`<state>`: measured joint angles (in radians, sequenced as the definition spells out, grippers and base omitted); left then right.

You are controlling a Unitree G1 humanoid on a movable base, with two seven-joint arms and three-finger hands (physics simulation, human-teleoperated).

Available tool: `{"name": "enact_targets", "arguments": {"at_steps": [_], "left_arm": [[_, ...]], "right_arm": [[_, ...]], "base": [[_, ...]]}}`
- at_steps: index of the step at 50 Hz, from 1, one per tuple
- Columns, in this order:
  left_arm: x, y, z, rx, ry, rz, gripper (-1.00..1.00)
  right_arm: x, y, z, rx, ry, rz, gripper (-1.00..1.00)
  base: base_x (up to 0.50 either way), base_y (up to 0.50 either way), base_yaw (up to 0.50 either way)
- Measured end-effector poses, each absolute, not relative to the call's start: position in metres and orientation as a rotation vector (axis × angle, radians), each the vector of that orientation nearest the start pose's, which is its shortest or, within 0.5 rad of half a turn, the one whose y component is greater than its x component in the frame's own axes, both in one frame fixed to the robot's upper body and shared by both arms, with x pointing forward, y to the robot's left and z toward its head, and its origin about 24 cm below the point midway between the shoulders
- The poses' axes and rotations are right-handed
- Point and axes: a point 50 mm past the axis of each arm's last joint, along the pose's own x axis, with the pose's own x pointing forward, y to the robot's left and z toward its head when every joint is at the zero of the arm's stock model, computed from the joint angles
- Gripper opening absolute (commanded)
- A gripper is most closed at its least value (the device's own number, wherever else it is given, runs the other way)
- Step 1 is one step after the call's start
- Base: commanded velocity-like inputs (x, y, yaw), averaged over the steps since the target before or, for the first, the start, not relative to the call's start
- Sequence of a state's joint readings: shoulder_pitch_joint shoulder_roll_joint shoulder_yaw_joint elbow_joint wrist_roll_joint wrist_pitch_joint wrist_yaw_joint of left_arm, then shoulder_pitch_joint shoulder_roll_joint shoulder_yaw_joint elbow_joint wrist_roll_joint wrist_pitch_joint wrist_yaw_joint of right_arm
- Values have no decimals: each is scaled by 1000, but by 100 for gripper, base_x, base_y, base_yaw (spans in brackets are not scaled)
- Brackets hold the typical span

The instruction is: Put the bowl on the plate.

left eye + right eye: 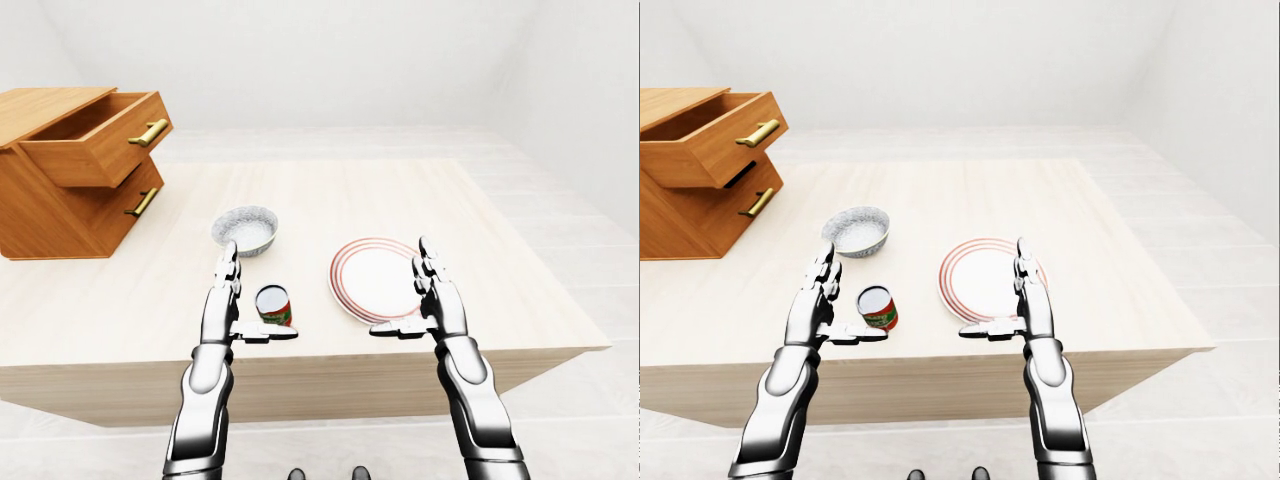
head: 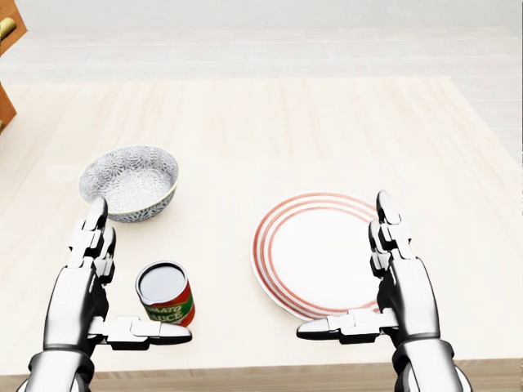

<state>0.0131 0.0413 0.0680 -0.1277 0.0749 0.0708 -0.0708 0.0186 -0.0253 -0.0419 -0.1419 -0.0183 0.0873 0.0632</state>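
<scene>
Currently | head view: can (image 2: pixel 166 294) below bowl (image 2: pixel 129 181), left of plate (image 2: pixel 315 253) | left hand (image 2: pixel 78 296), right hand (image 2: pixel 404 296): fingers (image 2: pixel 384 211) spread, empty

Part of the plate (image 2: pixel 315 249) lay hidden beneath the right hand (image 2: pixel 400 292); the left hand (image 2: pixel 82 294) masked the base of the can (image 2: pixel 166 296).

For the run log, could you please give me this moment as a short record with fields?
bowl: empty, upright on the table, head view's left
plate: red-ringed, bare, right of centre
tomato sauce can: upright, below the bowl
left robot hand: open, empty, beside the can
right robot hand: open, empty, at the plate's right rim
drawer cabinet: far left, top drawer open
task: not yet done
</scene>
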Motion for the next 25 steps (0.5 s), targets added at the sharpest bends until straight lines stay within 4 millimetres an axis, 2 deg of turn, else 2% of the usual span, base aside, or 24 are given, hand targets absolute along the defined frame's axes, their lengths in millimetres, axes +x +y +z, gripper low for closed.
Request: {"name": "enact_targets", "arguments": {"at_steps": [25], "left_arm": [[250,172,60,134,-36,6,100]], "right_arm": [[250,-162,59,-41,-23,14,100]], "base": [[1,-15,0]]}}
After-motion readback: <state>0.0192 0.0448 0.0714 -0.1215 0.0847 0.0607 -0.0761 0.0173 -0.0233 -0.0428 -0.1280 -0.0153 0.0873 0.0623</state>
